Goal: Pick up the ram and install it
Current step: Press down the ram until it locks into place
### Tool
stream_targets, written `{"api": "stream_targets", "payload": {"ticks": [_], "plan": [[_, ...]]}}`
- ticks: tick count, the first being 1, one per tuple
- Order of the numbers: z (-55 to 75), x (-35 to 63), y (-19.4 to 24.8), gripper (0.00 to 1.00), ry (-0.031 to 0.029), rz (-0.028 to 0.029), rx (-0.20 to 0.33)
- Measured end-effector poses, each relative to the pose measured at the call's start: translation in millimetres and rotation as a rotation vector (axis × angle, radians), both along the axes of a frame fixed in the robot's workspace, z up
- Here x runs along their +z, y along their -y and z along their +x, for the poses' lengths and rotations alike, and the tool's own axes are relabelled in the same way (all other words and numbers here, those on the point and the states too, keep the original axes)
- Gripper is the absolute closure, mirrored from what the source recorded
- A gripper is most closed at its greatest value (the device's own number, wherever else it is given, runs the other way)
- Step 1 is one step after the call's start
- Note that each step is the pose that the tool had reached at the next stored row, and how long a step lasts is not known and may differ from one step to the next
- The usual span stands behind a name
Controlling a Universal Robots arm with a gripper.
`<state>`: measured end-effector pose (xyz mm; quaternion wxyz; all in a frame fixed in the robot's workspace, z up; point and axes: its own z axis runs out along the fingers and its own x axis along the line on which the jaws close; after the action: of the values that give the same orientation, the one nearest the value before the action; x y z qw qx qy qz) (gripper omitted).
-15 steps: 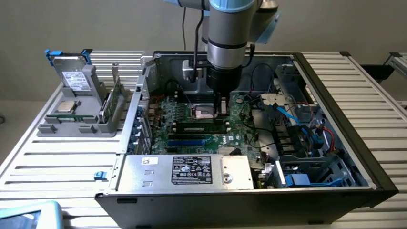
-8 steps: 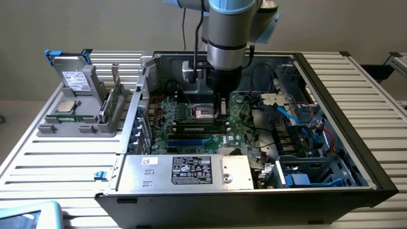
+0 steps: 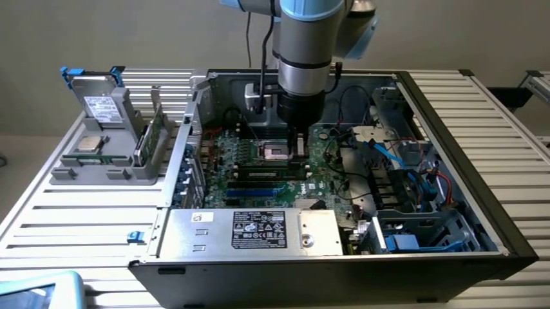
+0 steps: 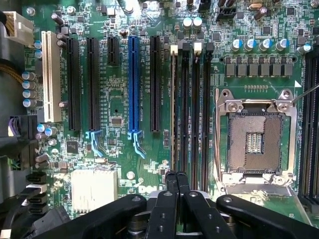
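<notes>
On the slatted desk [image 3: 77, 225] the open computer case [image 3: 447, 161] lies under me; my claw [image 4: 177, 185] is pressed together, empty, above the ram [image 4: 173, 107], which looks seated in its slot.

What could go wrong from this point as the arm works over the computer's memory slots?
1. The shut gripper sits close over the memory slots; pressing off-line could strain a slot or the green board.
2. The open processor socket lies right beside those slots, so a sideways slip might damage its bare contacts.
</notes>
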<state>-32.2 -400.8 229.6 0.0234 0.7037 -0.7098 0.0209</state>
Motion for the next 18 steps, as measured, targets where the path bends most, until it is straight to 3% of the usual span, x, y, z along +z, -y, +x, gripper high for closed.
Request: {"api": "stream_targets", "payload": {"ticks": [11,13,18], "plan": [[-0.5,-3.8,0.0,0.89,0.0006,0.0001,0.0],[-1.0,-1.5,-0.2,0.89,0.001,0.0018,0.0],[-4.1,12.9,0.0,0.89,0.0005,0.0001,0.0]]}}
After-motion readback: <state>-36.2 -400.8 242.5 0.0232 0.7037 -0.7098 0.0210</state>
